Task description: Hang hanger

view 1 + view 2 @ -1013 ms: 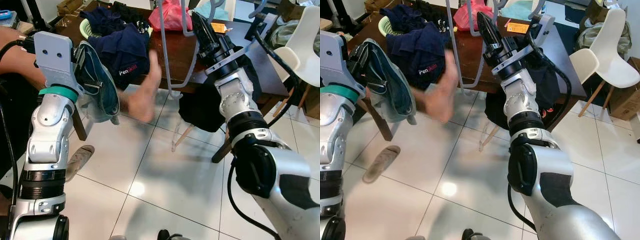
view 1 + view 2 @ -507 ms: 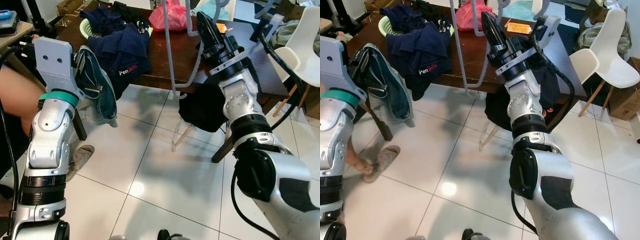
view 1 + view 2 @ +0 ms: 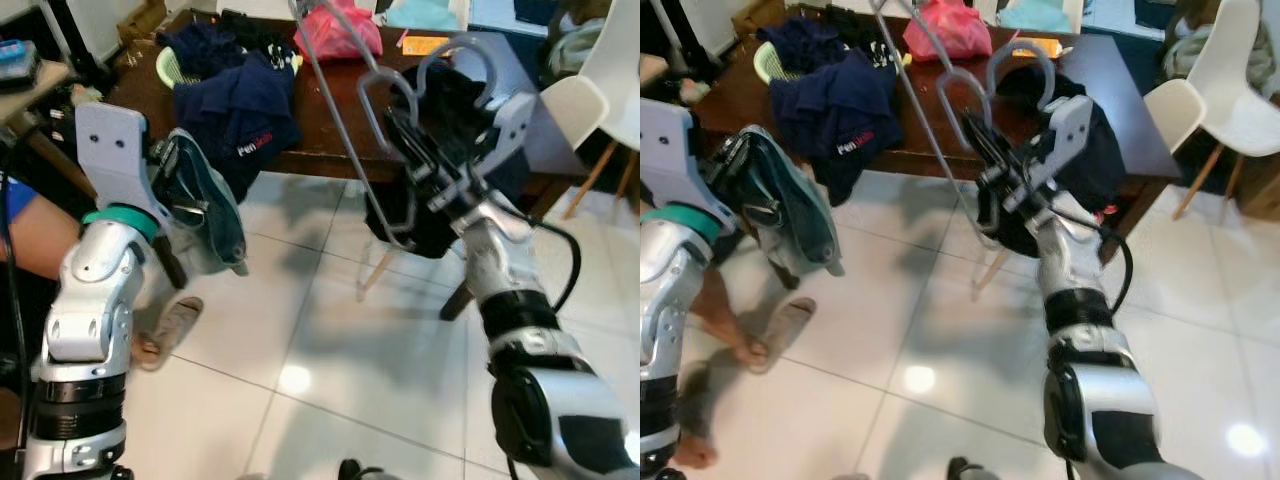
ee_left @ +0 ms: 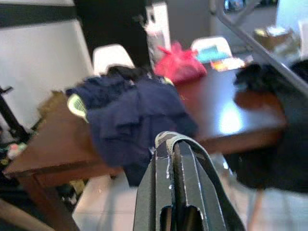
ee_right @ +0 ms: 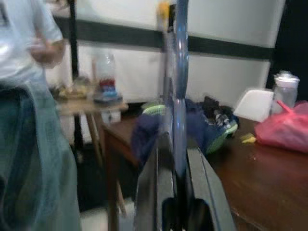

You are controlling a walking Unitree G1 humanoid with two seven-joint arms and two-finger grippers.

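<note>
Smooth grey plastic hanger (image 3: 352, 150), soft teal cloth garment (image 3: 205, 205), glossy dark wood table (image 3: 1110, 90), shiny floor tiles (image 3: 330, 370)

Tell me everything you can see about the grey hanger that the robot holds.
The hanger is a thin grey frame that looks like plastic, with a curved hook and long straight bars. The right hand is shut on it near the hook, its black fingers pressing one bar from both sides. It is held in the air, tilted, above the floor in front of the brown table. One long bar rises toward the top left. Nothing hangs on it.
</note>
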